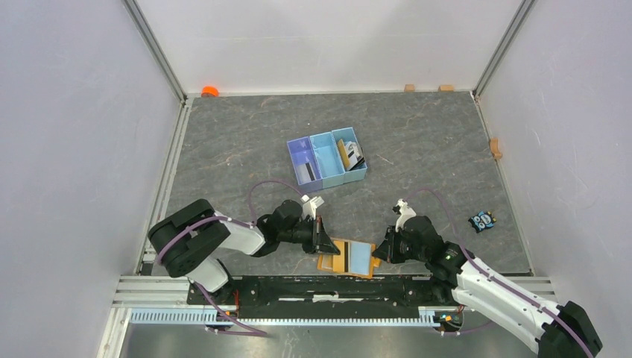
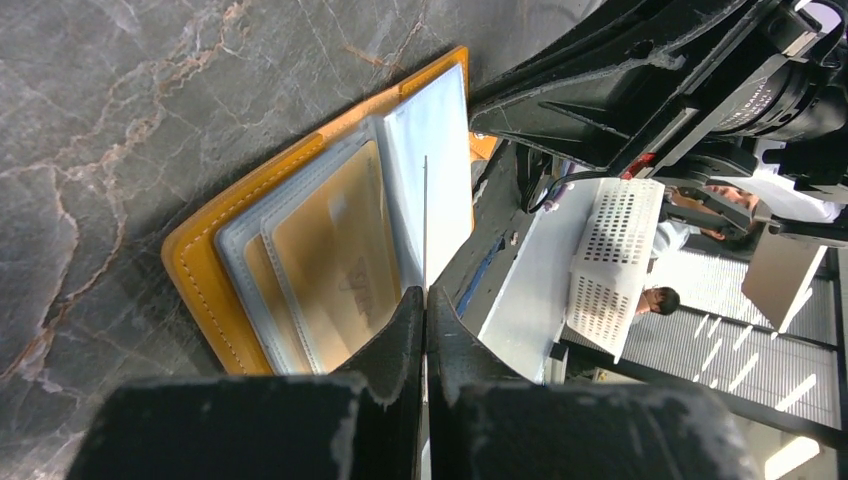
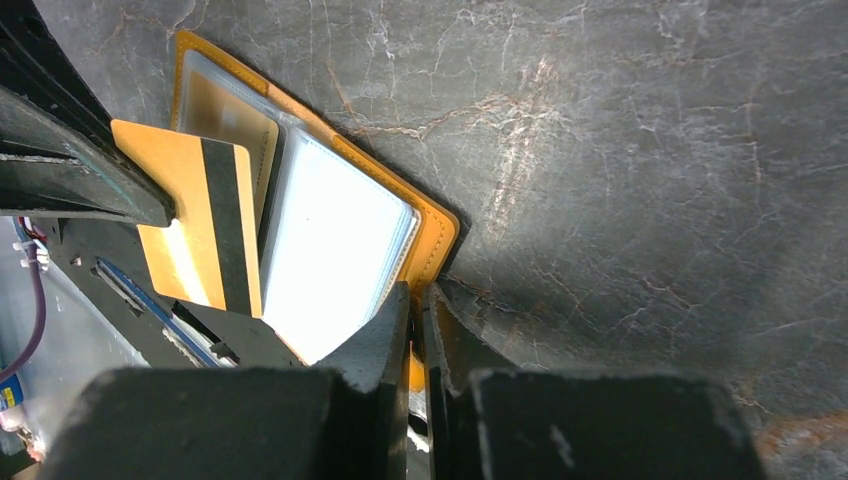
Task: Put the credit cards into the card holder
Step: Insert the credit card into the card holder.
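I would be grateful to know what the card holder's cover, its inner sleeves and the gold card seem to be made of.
Card holder cover: probably leather or imitation, matte orange-tan, stitched along the edge. Inner sleeves: clear soft plastic, glossy; a tucked card shows through. Gold card: likely stiff plastic, shiny, with a black stripe.

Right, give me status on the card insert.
Left gripper shut on gold card, held over open card holder. Right gripper pinching its edge. Nothing in the way.
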### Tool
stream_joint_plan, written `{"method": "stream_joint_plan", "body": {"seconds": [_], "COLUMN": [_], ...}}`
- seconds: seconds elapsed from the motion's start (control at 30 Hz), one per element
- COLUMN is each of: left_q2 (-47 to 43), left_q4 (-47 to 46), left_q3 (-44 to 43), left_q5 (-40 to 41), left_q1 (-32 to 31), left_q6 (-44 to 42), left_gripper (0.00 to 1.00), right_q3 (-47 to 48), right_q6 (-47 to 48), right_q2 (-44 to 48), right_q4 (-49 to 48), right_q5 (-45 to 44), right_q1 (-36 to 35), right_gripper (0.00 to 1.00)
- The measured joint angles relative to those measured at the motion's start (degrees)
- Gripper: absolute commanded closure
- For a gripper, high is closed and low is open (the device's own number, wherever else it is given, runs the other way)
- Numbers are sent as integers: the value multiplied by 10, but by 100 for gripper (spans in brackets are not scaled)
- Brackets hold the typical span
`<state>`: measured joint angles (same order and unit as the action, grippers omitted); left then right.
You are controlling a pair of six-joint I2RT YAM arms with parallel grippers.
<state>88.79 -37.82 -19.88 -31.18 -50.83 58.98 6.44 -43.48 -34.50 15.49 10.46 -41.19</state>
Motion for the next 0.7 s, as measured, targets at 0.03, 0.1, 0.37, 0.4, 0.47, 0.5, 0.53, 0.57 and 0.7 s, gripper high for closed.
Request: {"method": "stream_joint_plan", "body": {"seconds": [0.03, 0.1, 0.37, 0.4, 0.47, 0.5, 0.53, 0.57, 0.7], "left_q2": [4, 12, 24, 24, 24, 24, 24, 24, 26], "left_q4": [-4, -11, -12, -9, 5, 14, 21, 24, 35], "left_q3": [0, 0, 0, 0, -4, -7, -11, -14, -29], "left_q5": [-4, -10, -22, -23, -24, -24, -25, -26, -36], "left_q1": [0, 0, 5, 8, 14, 16, 17, 17, 20], "left_q6": [2, 5, 6, 5, -4, -8, -11, -14, -27], "left_gripper": [98, 98, 98, 98, 98, 98, 98, 98, 98], "right_q3": [1, 2, 7, 7, 7, 7, 7, 7, 7], "right_q6": [0, 0, 1, 1, 1, 1, 1, 1, 1], "right_q2": [0, -2, -3, -4, -4, -4, -4, -5, -5], "right_q4": [1, 1, 12, 12, 12, 12, 12, 11, 10], "right_q5": [-2, -4, -15, -16, -17, -17, -17, -17, -18], "right_q1": [-1, -1, -5, -6, -7, -7, -7, -8, -8], "right_gripper": [92, 94, 98, 98, 99, 99, 99, 99, 100]}}
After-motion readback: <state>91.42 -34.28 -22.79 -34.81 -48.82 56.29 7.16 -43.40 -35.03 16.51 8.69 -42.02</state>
